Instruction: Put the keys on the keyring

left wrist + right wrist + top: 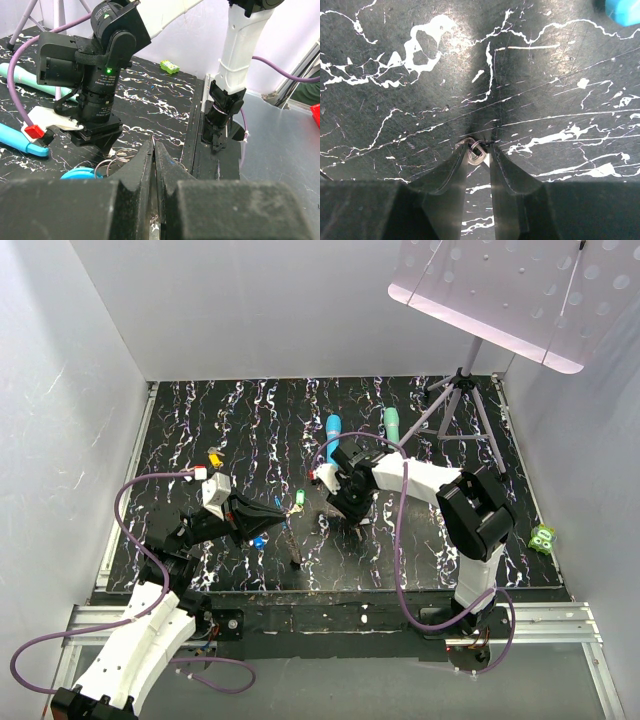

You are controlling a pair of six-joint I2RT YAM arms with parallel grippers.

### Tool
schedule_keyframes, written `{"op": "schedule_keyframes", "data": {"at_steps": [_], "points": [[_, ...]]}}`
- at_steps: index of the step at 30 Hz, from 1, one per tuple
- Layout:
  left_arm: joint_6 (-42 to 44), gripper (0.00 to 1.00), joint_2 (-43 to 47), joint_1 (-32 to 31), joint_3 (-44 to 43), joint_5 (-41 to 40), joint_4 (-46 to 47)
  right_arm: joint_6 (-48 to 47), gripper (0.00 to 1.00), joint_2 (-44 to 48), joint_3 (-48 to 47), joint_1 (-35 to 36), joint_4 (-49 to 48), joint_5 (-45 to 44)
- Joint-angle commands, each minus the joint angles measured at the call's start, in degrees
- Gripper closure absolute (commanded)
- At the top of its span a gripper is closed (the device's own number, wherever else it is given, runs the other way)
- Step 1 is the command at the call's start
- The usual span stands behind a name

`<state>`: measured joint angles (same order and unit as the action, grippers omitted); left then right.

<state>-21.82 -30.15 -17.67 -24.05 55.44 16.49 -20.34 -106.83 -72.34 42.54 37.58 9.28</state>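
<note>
My right gripper (352,516) points down at the mat and is part open around a small wire ring (475,152) of the keyring, between its fingertips. In the left wrist view the same gripper (101,144) stands over thin wire rings (116,157) beside the keyring's blue curved band (79,174). My left gripper (280,510) is shut, tips together (153,143), pointing at the right gripper; a thin stick with a blue end is held between its jaws. A green key (299,498) lies just past its tips. A blue key (259,540) lies under the left arm. A yellow key (214,457) lies far left.
A blue wand (333,425) and a teal wand (392,420) lie behind the right arm. A tripod (462,390) stands at the back right. A small green object (542,537) sits at the right edge. A thin dark stick (292,546) hangs from my left gripper's tips.
</note>
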Motion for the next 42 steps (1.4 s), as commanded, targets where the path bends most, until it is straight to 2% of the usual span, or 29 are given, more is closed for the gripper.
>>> {"op": "schedule_keyframes", "data": {"at_steps": [1, 11, 24, 42], "points": [[0.6, 1.00, 0.5, 0.4, -1.1, -0.9, 0.4, 0.2, 0.69, -0.8, -2.4, 0.6, 0.2, -0.1], [0.6, 1.00, 0.6, 0.4, -1.1, -0.9, 0.3, 0.0, 0.73, -0.5, -2.4, 0.5, 0.4, -0.4], [0.6, 1.00, 0.6, 0.4, -1.2, -0.9, 0.3, -0.3, 0.69, 0.1, -2.4, 0.7, 0.8, -1.1], [0.6, 1.00, 0.5, 0.4, -1.1, -0.9, 0.4, -0.7, 0.70, 0.6, -2.3, 0.7, 1.3, -1.3]]}}
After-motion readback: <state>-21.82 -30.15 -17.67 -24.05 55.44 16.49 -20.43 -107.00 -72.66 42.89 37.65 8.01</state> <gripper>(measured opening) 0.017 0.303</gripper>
